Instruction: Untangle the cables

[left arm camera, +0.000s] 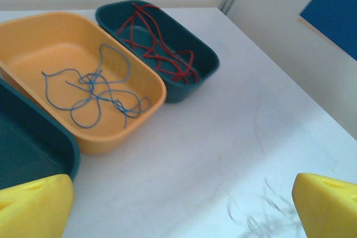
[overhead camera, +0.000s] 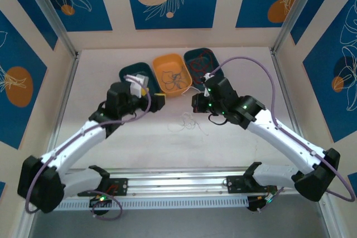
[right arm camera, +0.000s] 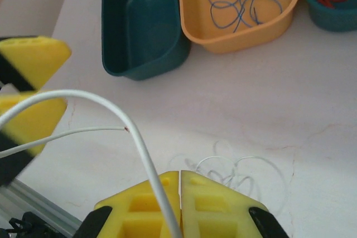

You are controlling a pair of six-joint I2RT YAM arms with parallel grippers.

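Loose white cables lie tangled on the table between the arms, also visible under the right jaws and faintly at the bottom right of the left wrist view. My right gripper is shut on a white cable, which arcs up and left. In the right wrist view that cable crosses in front of the yellow fingers of my left gripper, which stands wide open above bare table. Blue cables lie in the orange bin, red cables in the right teal bin.
An empty dark teal bin stands left of the orange one, just behind the left gripper. All three bins sit in a row at the back of the table. The right gripper hangs close to the left one. Metal frame posts and patterned walls enclose the table.
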